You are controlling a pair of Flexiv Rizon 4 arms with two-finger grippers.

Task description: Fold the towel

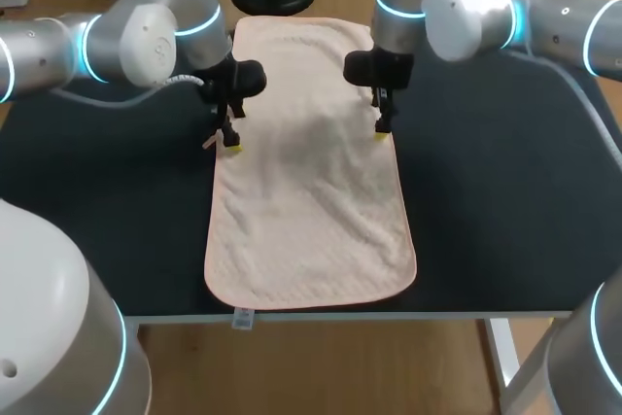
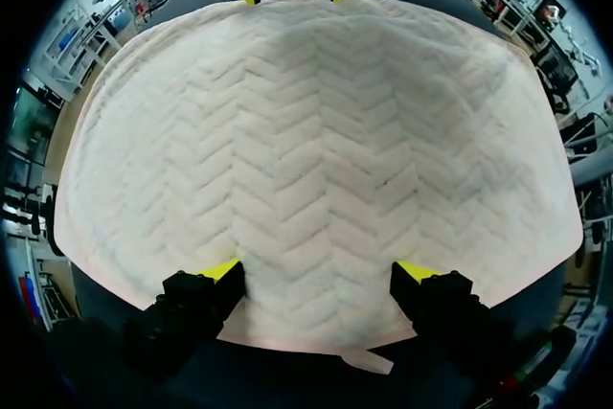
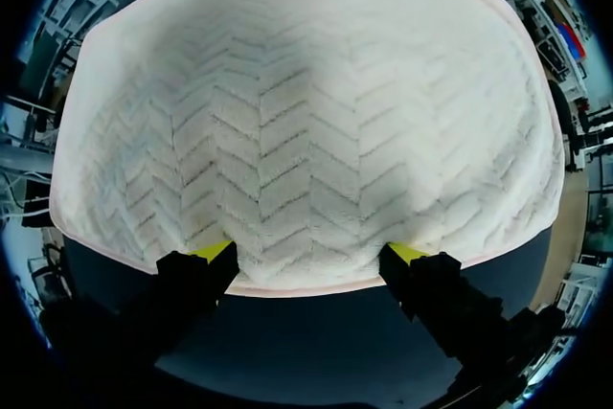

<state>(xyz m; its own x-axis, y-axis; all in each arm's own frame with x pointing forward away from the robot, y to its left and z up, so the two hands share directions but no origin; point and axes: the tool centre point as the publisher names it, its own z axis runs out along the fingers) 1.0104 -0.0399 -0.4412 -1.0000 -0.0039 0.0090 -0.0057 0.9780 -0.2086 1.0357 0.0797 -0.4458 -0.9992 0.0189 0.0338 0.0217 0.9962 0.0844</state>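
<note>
Towel (image 1: 311, 201) flat, long axis running away from robot; left gripper (image 1: 231, 146) at left long edge, right gripper (image 1: 383, 132) at opposite edge; both jaws spread.

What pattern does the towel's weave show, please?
Chevron zigzags on the towel, clearest in left wrist view.

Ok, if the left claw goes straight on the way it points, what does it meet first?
The pale pink chevron-textured towel, near its long edge; the left claw's open tips may already touch it.
</note>
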